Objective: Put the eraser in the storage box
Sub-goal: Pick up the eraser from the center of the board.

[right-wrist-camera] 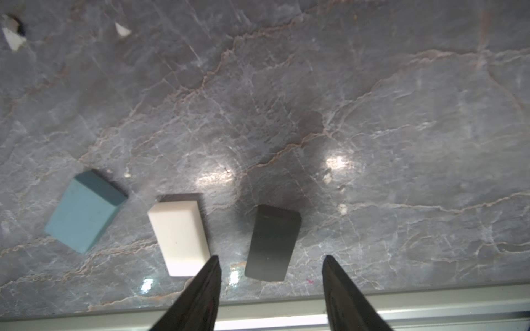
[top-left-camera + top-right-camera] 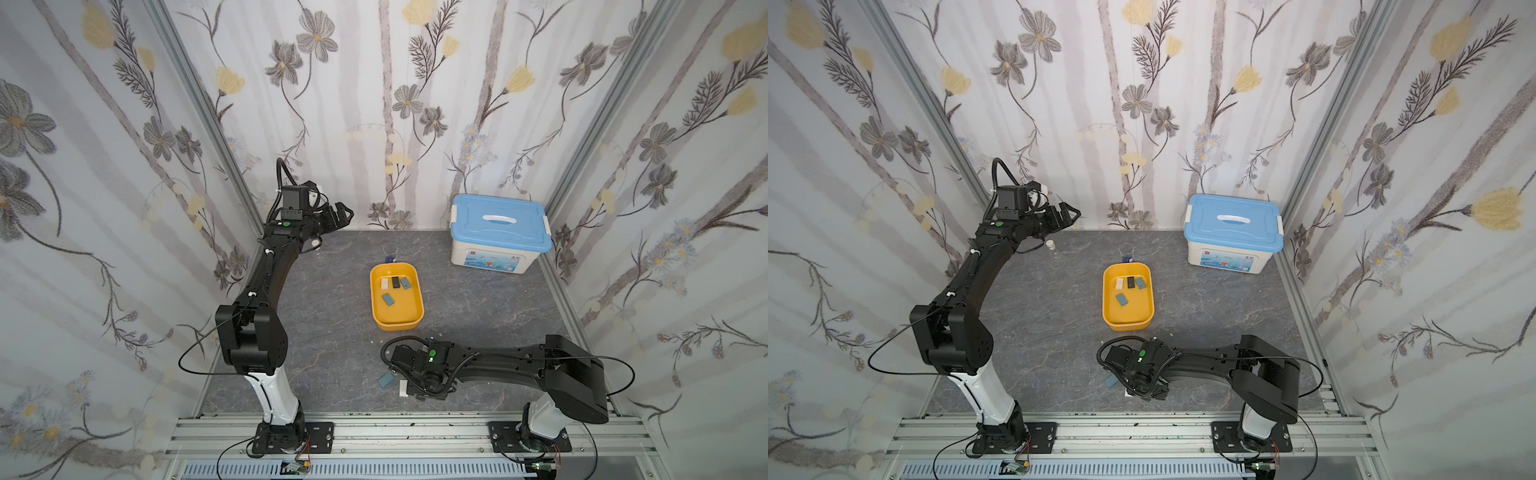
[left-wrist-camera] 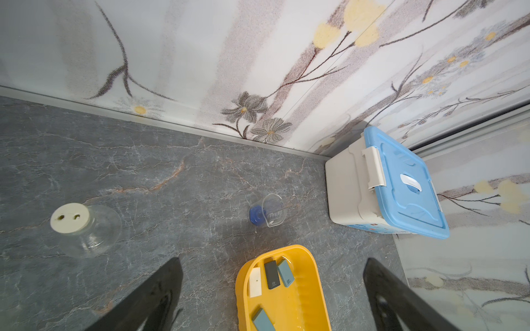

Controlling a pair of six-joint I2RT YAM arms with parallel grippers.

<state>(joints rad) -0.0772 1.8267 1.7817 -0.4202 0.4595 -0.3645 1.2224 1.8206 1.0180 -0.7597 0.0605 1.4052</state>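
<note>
1. Two fingers of my right gripper (image 1: 271,258) stand partly open, one on each side of the black eraser (image 1: 272,242). A gap shows at both sides, so nothing is gripped.
2. That eraser lies flat on the table (image 1: 372,114) close to its front edge. A white eraser (image 1: 179,238) lies just beside it, and a blue eraser (image 1: 84,210) lies beyond that.
3. The storage box (image 2: 398,325) sits mid-table, apart from these three, and already holds four erasers (image 2: 388,299).
4. My left gripper (image 2: 341,212) hangs wide open and empty, raised near the back wall, well clear of the work.
5. Step in hand, as I judge it: the grasp. Next I should close squarely on the black eraser's long sides without nudging the white one. Then I should lift, carry over the box rim and release.
</note>
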